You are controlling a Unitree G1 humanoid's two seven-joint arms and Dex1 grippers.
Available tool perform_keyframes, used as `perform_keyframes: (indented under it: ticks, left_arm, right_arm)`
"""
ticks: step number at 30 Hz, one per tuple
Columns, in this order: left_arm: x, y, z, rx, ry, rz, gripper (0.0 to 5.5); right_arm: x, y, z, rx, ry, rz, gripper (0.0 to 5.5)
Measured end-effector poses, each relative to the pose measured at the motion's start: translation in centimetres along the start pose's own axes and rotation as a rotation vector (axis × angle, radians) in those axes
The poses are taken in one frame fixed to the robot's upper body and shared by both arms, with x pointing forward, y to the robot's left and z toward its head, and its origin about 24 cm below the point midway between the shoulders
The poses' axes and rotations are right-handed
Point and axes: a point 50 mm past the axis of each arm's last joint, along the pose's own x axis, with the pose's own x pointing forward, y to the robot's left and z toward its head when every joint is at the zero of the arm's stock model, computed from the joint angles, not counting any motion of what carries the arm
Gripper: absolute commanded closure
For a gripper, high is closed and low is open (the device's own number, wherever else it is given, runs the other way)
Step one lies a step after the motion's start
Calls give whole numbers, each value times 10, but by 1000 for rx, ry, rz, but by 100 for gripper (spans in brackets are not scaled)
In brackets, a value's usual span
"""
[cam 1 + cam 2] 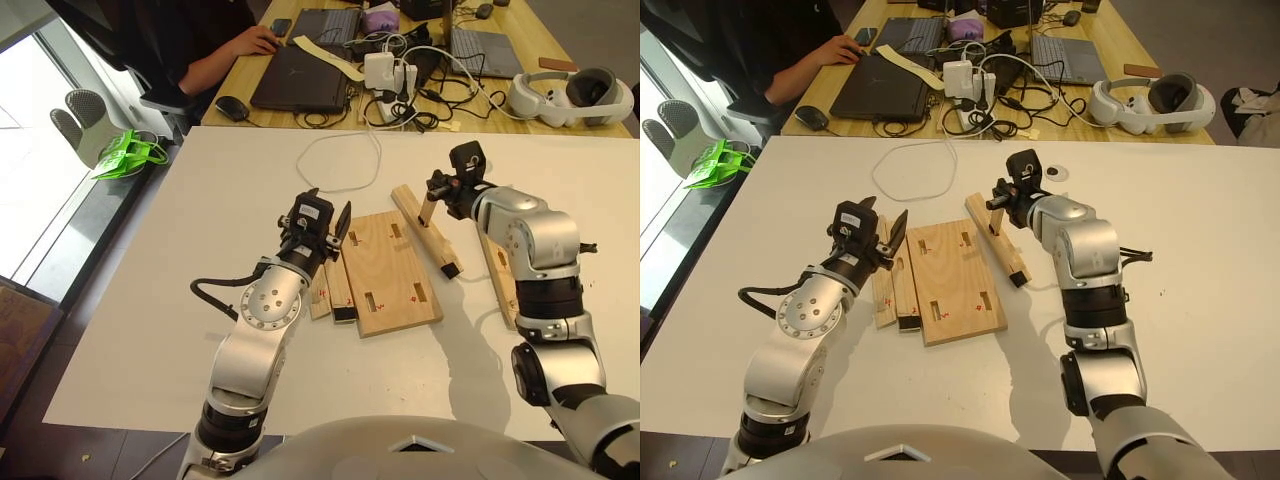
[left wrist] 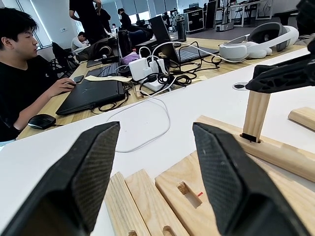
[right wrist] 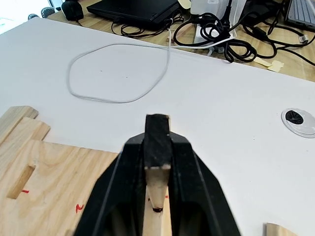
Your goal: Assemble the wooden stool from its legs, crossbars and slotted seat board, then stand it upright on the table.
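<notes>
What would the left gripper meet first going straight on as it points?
Probably the chargers and cables on the desk beyond the white table, ahead of the left gripper; depth unclear.

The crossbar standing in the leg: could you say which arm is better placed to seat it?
Right. The right gripper is shut on the crossbar standing in the leg; the left gripper hangs open over pieces beside the seat board.

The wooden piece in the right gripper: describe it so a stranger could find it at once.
On the white table, find the slotted seat board in the middle. Beside its right edge lies a leg; from its slot a crossbar stands up, pinched by the right gripper. All other wooden pieces lie flat.
</notes>
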Motion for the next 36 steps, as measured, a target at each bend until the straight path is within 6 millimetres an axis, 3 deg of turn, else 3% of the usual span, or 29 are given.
perform_keyframes:
  ticks: [5, 12, 14, 17, 21, 24, 28, 33, 36]
  left_arm:
    - [0, 0, 0, 1, -4, 3, 277]
    - [0, 2, 0, 2, -3, 12, 277]
    - [0, 3, 0, 4, -3, 14, 277]
    - [0, 3, 0, 11, -3, 20, 277]
    - [0, 3, 0, 13, -3, 21, 277]
    - [0, 3, 0, 14, -3, 21, 277]
    - [-2, 3, -1, 11, 2, 18, 277]
    - [-3, 2, -1, 9, 3, 14, 277]
    - [-2, 2, -1, 9, 4, 1, 277]
  right_arm:
    - [15, -6, 5, 27, 48, 12, 511]
    - [16, -2, 5, -1, 11, 17, 511]
    - [15, 1, 2, -16, -4, 13, 457]
    - [20, 7, -37, 34, 107, 33, 408]
    - [15, 10, -29, 16, 55, 20, 348]
    - [12, 10, -25, 23, 21, 3, 348]
    - [-4, 8, -3, -2, -131, -46, 348]
    - [-36, 20, 55, -131, -531, -132, 348]
    - [-34, 36, 85, -172, -650, -123, 348]
